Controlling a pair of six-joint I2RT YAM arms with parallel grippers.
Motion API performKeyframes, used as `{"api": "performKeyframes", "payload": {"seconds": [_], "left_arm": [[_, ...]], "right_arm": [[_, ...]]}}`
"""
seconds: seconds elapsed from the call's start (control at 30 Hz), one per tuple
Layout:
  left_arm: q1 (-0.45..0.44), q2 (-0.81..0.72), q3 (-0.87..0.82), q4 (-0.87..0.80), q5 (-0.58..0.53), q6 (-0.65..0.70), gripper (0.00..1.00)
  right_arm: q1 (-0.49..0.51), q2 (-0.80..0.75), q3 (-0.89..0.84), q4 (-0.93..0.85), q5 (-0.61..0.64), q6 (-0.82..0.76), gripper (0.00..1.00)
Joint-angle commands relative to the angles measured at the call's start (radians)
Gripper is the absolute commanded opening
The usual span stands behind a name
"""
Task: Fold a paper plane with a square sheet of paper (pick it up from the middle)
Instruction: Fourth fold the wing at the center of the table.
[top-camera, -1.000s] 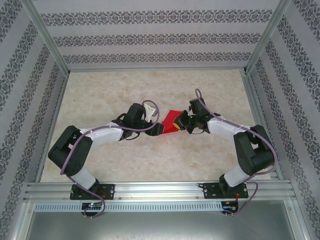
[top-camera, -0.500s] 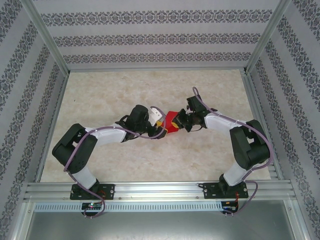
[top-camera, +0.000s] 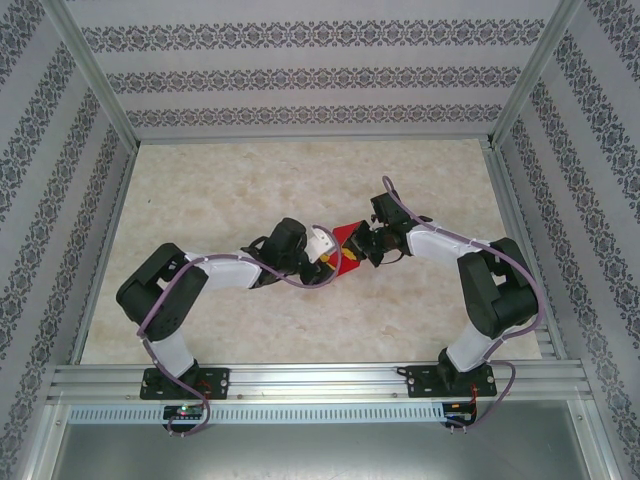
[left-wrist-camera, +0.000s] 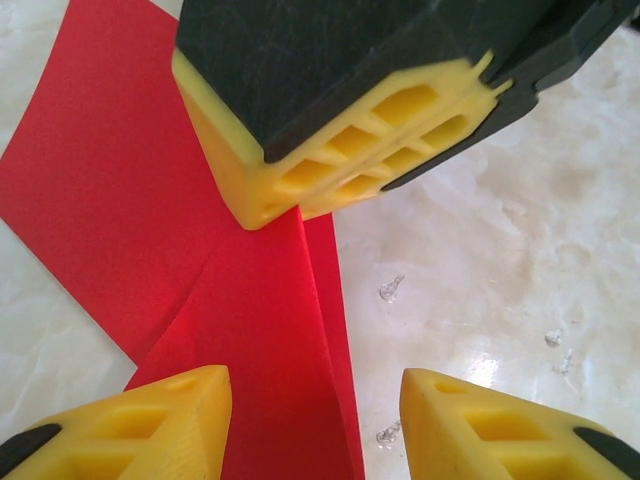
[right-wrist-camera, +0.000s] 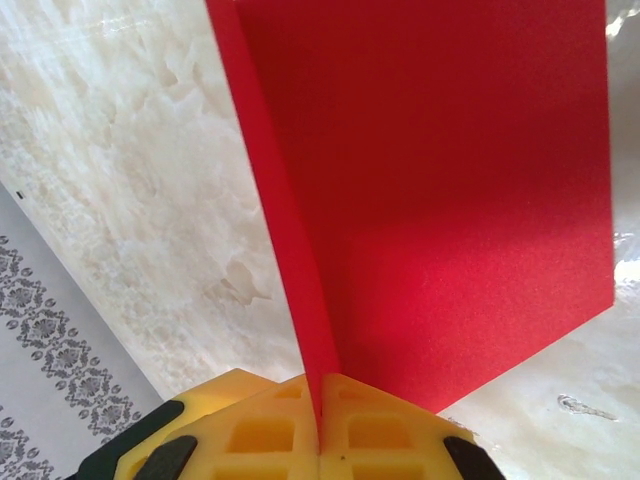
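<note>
The square sheet of paper (top-camera: 349, 246) is bright red and pinched up along a fold near the middle of the table. My right gripper (right-wrist-camera: 322, 400) is shut on that raised fold, and the red sheet (right-wrist-camera: 450, 180) spreads away from its yellow fingertips. In the left wrist view my left gripper (left-wrist-camera: 315, 425) is open. Its two yellow fingertips (left-wrist-camera: 180, 420) stand either side of the paper's raised ridge (left-wrist-camera: 290, 330), with a gap to the right one. The right gripper's yellow fingers (left-wrist-camera: 350, 150) clamp the paper just ahead. From above, the left gripper (top-camera: 328, 262) meets the right gripper (top-camera: 364, 246) at the paper.
The marble-patterned tabletop (top-camera: 250, 190) has free room all round the two grippers. Patterned walls and aluminium frame posts (top-camera: 100, 80) bound the workspace. A metal rail (top-camera: 320, 385) runs along the near edge by the arm bases.
My left arm has reached right until its fingers straddle the paper, and its jaws have narrowed. The right gripper stays shut on the fold and has shifted only slightly.
</note>
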Motion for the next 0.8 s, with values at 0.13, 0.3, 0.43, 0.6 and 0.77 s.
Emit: {"api": "performKeyframes", "payload": {"seconds": [0.13,0.3,0.43,0.6,0.77], "left_arm": [[-0.03,0.033,-0.008,0.06,-0.078,0.058,0.42],[-0.034,0.042,-0.012,0.071,-0.103,0.065,0.36],[-0.034,0.038,-0.022,0.078,-0.116,0.065,0.29],[-0.035,0.036,-0.028,0.078,-0.094,0.062,0.22],[-0.034,0.037,-0.035,0.087,-0.073,0.059,0.2]], "right_arm": [[0.001,0.02,0.02,-0.011,-0.022,-0.005,0.04],[-0.008,0.016,0.015,-0.011,-0.024,0.003,0.04],[-0.014,0.015,0.011,-0.017,-0.023,0.001,0.1],[-0.027,0.011,0.013,-0.027,-0.02,-0.031,0.21],[-0.032,0.022,0.018,-0.035,-0.035,-0.05,0.24]]}}
